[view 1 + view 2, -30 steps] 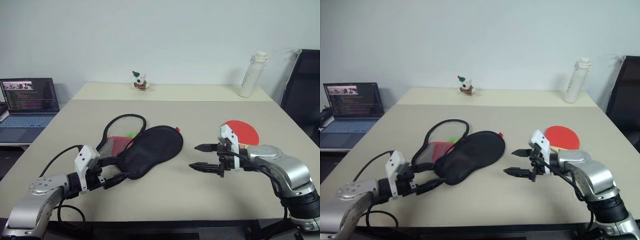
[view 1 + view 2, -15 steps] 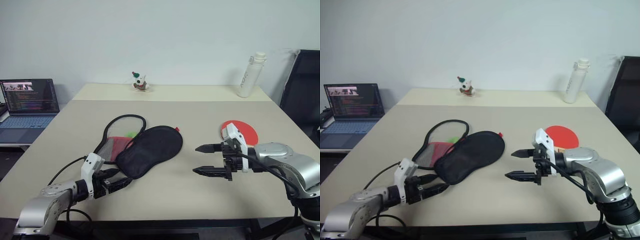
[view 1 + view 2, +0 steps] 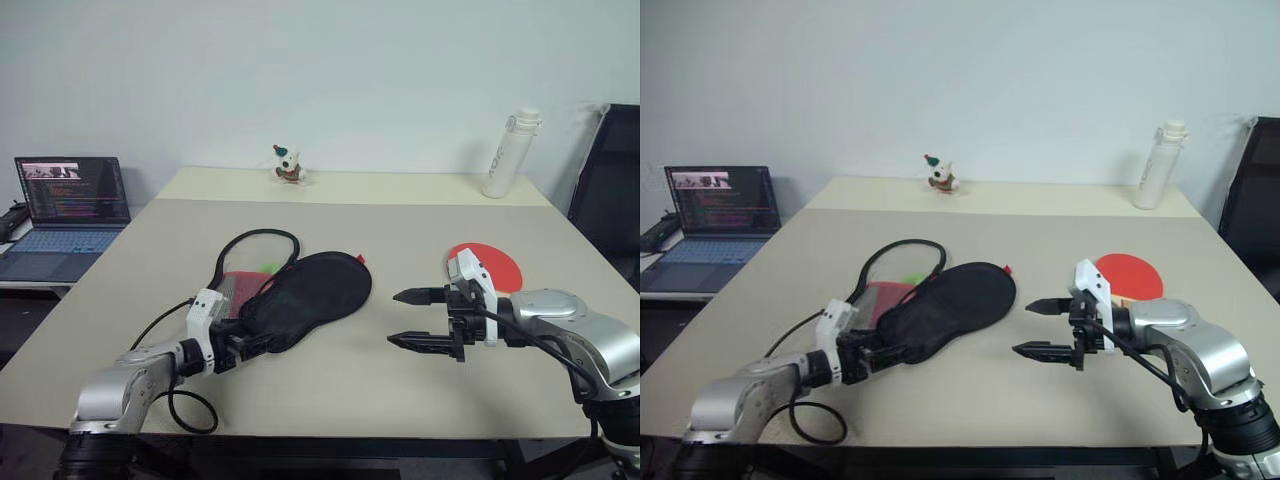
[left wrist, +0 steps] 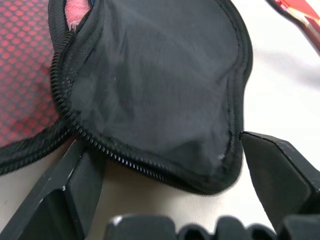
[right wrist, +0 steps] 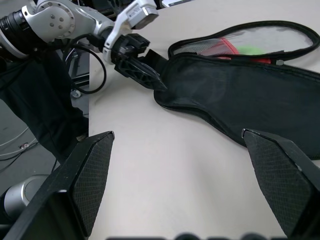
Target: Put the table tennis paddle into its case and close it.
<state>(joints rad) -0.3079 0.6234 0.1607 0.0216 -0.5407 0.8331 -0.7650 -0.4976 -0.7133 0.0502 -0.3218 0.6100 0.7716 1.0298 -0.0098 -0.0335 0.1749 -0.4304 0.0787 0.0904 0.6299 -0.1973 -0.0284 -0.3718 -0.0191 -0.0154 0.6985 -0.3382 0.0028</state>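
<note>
Item: the case (image 3: 305,298); lies unzipped on the table (image 3: 330,395), left of centre; black flap uppermost, folded over the red mesh side, with the black zipper rim looping out on the far left; narrow handle end points toward the near left.

Item: the table tennis paddle (image 3: 487,266); lies flat on the table at the right, red face up, well apart from the case; just beyond the right arm.

Progress: early, by my judgement; the case is open, but the paddle is not lifted, not inserted, and the zipper is not closed; everything after opening remains to be done.

Item: left gripper (image 3: 252,345); low over the table at the case's narrow near end; in the left wrist view its two black fingers (image 4: 67,192) stand wide, one on each side of that end, the zipper rim lying between them; both fingers are right at the rim, but a firm pinch cannot be told; nothing is lifted.

Item: right gripper (image 3: 410,318); hovers above bare table between the case and the paddle, pointing left toward the case; fingers spread fully, one above the other; holds nothing and touches nothing.

Other: laptop (image 3: 68,215) at far left; white bottle (image 3: 510,153) at far right; small figurine (image 3: 288,163) at the far edge.
</note>
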